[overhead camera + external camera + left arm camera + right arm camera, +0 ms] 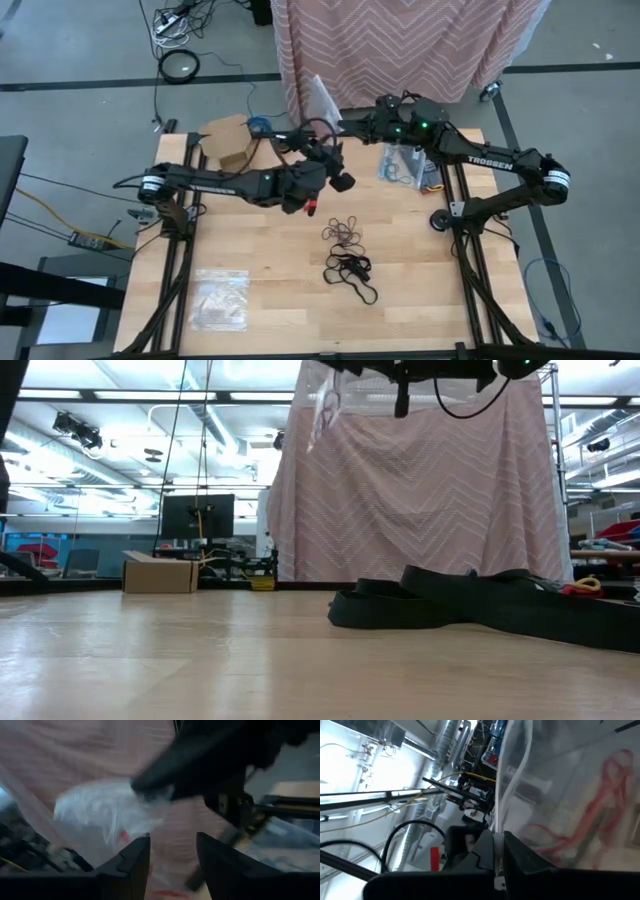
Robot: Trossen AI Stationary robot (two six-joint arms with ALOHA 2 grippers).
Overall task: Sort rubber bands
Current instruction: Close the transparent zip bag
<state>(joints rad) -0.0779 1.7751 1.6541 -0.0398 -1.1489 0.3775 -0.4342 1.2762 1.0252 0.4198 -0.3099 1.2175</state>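
Now, at the table's [420, 290] near left corner lies a clear bag [220, 298] with pale bands inside, flat on the wood. Further back on that side sits a cardboard box [232, 141]. The left arm reaches across toward the middle, its gripper [340, 180] lifted off the table with fingers [134, 862] spread apart and nothing between them; just ahead of them hangs a crinkly bag [102, 812] with red bands in it. In the middle of the table, in front of that gripper, a small heap of tan bands [345, 232] lies next to a looser tangle of black bands [350, 272]. The right gripper [345, 124] is up at the far edge, fingers pinched shut on the top edge of the hanging bag [560, 820]. Under the right arm another bag [400, 165] with blue bands lies on the wood.
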